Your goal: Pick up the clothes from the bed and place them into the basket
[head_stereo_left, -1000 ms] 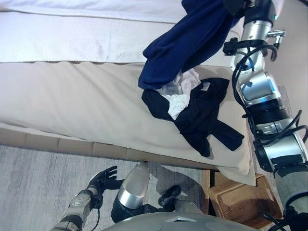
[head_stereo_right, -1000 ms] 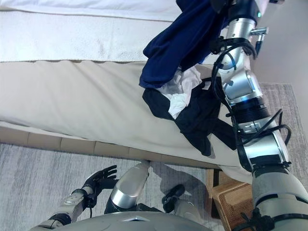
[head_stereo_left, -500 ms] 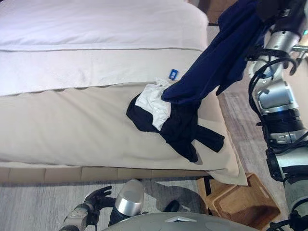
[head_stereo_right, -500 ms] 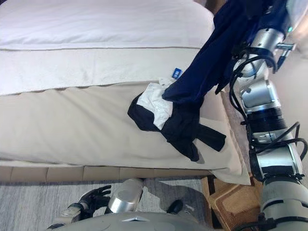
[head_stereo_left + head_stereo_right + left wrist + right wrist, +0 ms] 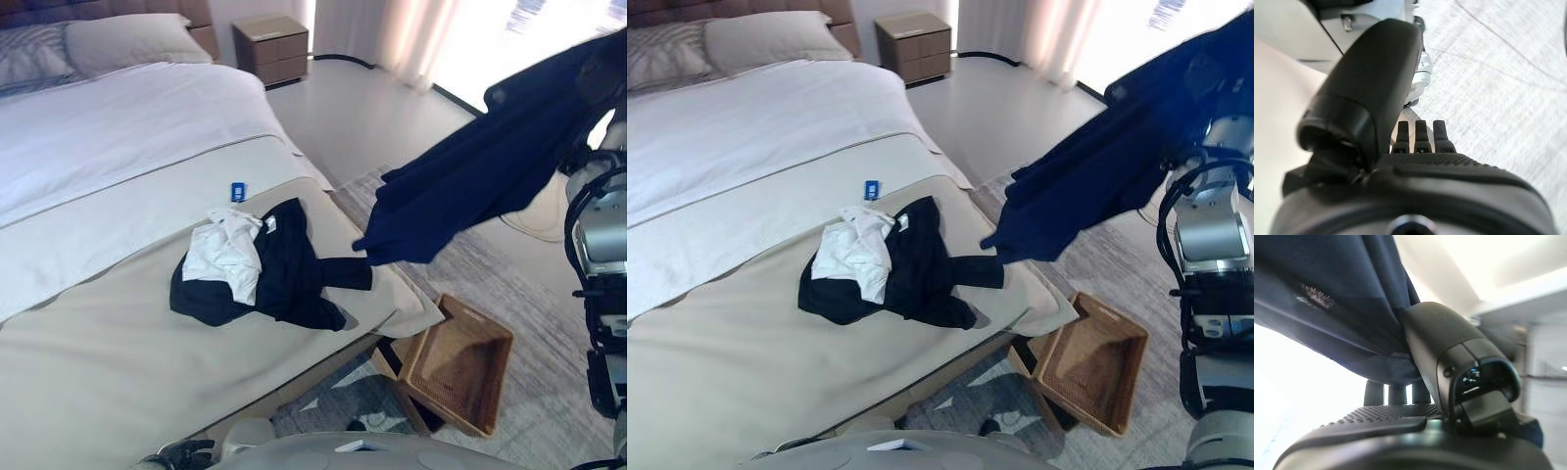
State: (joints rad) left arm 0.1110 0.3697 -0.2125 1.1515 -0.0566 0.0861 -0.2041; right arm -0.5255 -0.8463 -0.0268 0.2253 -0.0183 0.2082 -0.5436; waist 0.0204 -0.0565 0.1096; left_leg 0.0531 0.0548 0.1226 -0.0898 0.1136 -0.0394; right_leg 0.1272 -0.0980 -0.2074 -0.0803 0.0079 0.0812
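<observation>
Up at two o'clock in the head views, the right hand [image 5: 1449, 382] is clamped on a navy garment [image 5: 480, 176], thumb and fingers pinching the cloth as its wrist view shows. The garment hangs free in the air, draped down and toward nine o'clock from the hand, its lowest fold ending just off the bed's foot corner and apart from the bedding. It hangs above the floor rug [image 5: 549, 294], with the wicker basket [image 5: 465, 367] lower, toward five o'clock of that fold. The basket sits on a low wooden stand, its near end close to the bed corner, and holds no clothes that can be seen.

On the beige cover of the bed [image 5: 108, 362] a second heap of clothes is left: a black garment [image 5: 289, 274] spread near the centre, one sleeve reaching toward three o'clock, with a white garment [image 5: 227, 257] crumpled on its nine o'clock side. A small blue tag [image 5: 237, 192] lies on the white sheet at twelve o'clock of the heap, apart from it. Pillows [image 5: 774, 39] lie at the head of the bed at eleven o'clock, and a wooden nightstand [image 5: 913, 39] stands beside them at twelve. Pale curtains [image 5: 1048, 34] hang at one o'clock.

The left hand [image 5: 1415, 142] hangs low at seven o'clock beside the bed frame, over grey rug, its fingers straight, relaxed and empty.
</observation>
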